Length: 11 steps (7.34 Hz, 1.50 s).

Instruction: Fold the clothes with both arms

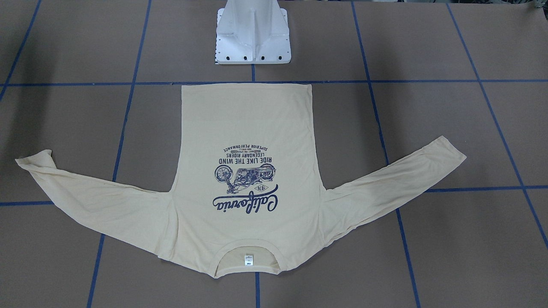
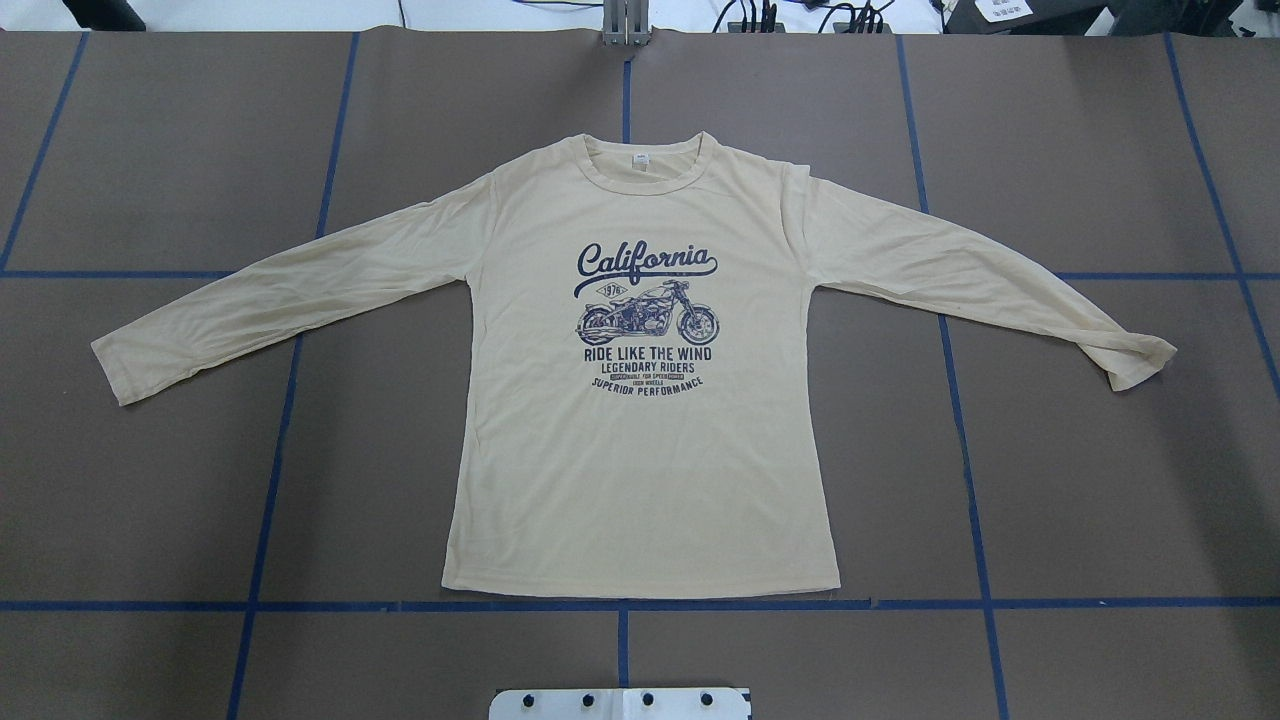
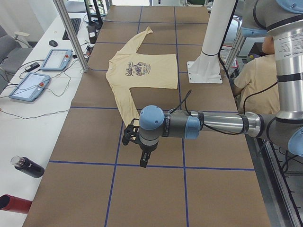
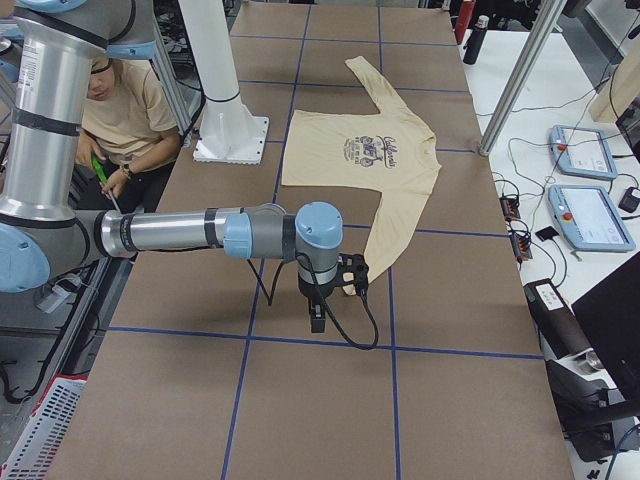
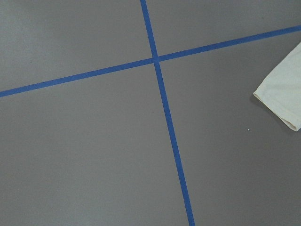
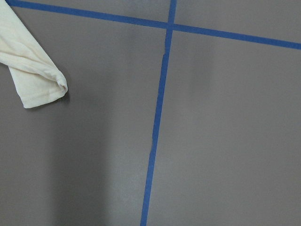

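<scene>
At the far left, my left arm [image 3: 222, 124] reaches out level over the table [image 2: 150, 480]. Its left gripper [image 3: 143, 160] points down above the brown surface just past the end of the left sleeve [image 2: 290, 280], clear of the cloth. Only the side camera shows that gripper, so I cannot tell how far its fingers stand apart. Its wrist camera looks down on crossed blue tape lines [image 5: 163, 94], with the left cuff [image 5: 282, 96] at the view's right edge.

Moving across, the T-shirt [image 2: 640, 480] lies flat and face up in the middle of the table, with its print [image 2: 647, 320] showing. The collar points away from the white pedestal [image 1: 252, 38] and the hem lies near it along a tape line. Both sleeves are spread out and angled back toward the robot. The right sleeve [image 2: 960, 275] ends in a right cuff [image 6: 40, 89] that is rumpled and folded on itself.

Beyond it, my right arm [image 4: 170, 232] holds the right gripper [image 4: 317, 315] over bare table, off the shirt. Again I cannot tell how wide it stands.
</scene>
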Tool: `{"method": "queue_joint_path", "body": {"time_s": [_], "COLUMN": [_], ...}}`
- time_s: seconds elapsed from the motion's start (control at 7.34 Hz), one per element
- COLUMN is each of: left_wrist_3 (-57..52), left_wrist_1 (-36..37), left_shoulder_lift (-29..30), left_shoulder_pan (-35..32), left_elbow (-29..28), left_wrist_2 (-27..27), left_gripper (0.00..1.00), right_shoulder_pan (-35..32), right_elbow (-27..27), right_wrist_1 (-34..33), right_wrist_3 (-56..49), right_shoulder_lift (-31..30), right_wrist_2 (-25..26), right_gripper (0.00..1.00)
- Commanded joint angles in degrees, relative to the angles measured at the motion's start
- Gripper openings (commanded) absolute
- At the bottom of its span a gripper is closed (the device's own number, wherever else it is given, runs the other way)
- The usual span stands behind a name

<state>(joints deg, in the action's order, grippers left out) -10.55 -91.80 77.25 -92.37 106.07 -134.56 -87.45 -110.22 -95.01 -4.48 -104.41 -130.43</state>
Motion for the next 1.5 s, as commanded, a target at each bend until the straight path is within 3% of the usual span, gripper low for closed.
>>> {"method": "queue_joint_path", "body": {"time_s": [0.0, 0.68, 1.23, 1.36], "left_wrist_3": [0.00, 0.52, 0.61, 0.79], "left_wrist_1": [-0.04, -2.75, -3.73, -4.60], "left_shoulder_lift": [0.09, 0.61, 4.30, 6.40], "left_shoulder_pan": [0.00, 0.00, 0.00, -0.09], "left_elbow": [0.01, 3.61, 3.96, 3.88], "left_wrist_2": [0.00, -0.26, 0.27, 0.26], "left_gripper": [1.00, 1.00, 1.00, 1.00], "right_shoulder_pan": [0.00, 0.00, -0.09, -0.09], "right_elbow": [0.00, -3.05, -3.42, -3.42], "right_wrist_1": [0.09, 0.70, 9.81, 14.11], "right_wrist_3": [0.00, 0.09, -0.09, -0.09], "right_shoulder_lift": [0.00, 0.70, 2.79, 3.77], "right_wrist_2": [0.00, 0.17, 1.31, 4.10], "right_gripper": [1.00, 1.00, 1.00, 1.00]}}
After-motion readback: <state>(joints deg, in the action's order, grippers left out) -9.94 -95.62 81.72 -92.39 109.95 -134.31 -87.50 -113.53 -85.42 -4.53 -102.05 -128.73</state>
